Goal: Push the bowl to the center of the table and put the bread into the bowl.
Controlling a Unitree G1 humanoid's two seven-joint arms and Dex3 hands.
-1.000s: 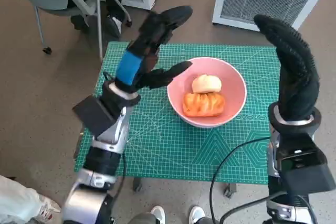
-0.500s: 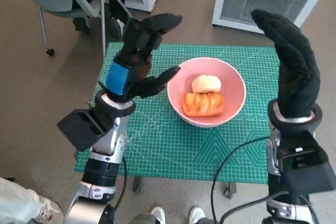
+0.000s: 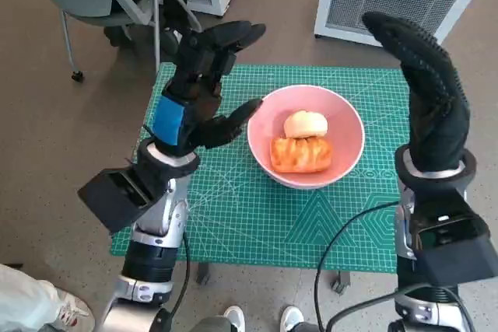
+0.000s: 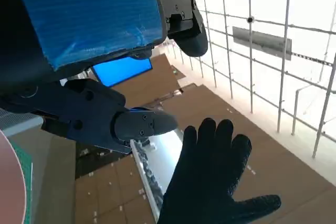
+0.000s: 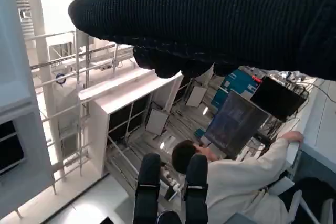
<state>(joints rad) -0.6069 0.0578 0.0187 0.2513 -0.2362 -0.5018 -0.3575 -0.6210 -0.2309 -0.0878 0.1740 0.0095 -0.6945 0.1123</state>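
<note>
Head view: round glossy pink bowl [image 3: 342,118], ridged golden bread [image 3: 301,154] inside.

The left hand [image 3: 198,91] has drawn back from the bowl [image 3: 306,136] (fingers spread, empty).

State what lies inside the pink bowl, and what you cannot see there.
Inside the pink bowl lie a pale round bun and a golden ridged bread, touching. The bowl's floor beneath them is covered.

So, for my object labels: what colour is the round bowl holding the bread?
Pink; the round bowl shows best in the head view.
</note>
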